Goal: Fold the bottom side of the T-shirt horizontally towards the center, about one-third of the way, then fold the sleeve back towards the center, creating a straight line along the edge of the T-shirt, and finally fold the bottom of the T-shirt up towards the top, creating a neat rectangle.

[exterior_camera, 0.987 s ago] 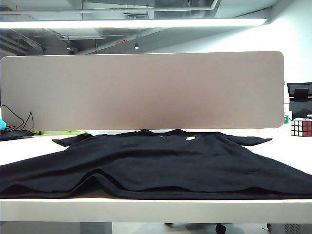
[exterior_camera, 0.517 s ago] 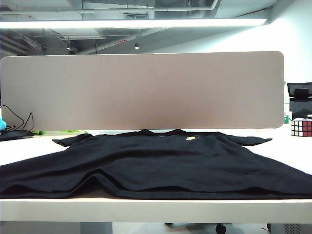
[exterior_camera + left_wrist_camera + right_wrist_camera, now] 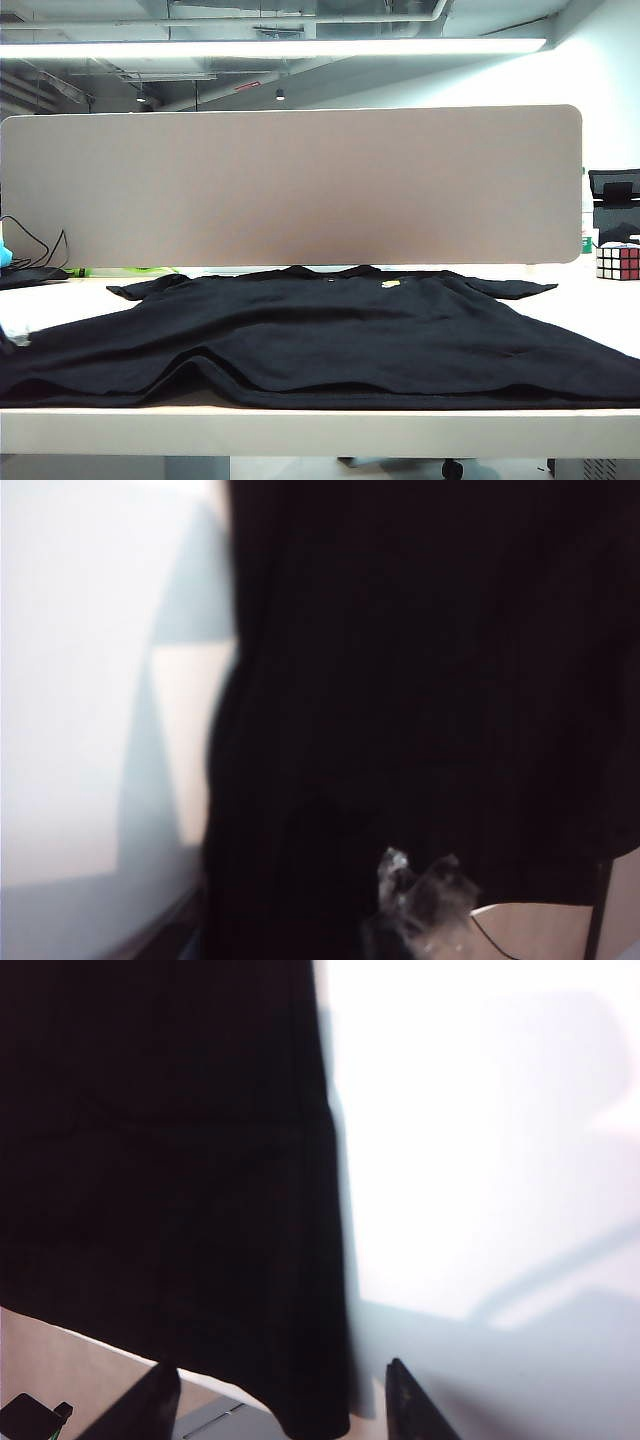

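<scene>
Right end effector: two dark wedge-shaped fingertips spread wide apart, nothing between them, hovering over the corner of the T-shirt where the side edge meets the bottom of the T-shirt; the matte black cloth fills the area ahead of one finger, while the bare glossy white tabletop lies ahead of the other. Left end effector: only a blurred translucent, crinkly-looking tip shows in the left wrist view, over black fabric near the hem corner; can't tell from the frames whether it's open or closed, and no clear grip on the cloth. White tabletop runs beside the shirt's side edge there. In the exterior view a small pale sliver at the far left edge over the shirt is probably that same end effector, too little of it to be sure. Shirt lies spread flat, soft folds and a raised ripple along the near hem, collar at the far side with a small yellow chest mark. Behind it, a grey rounded-corner divider panel; Rubik's cube well off to the right.
</scene>
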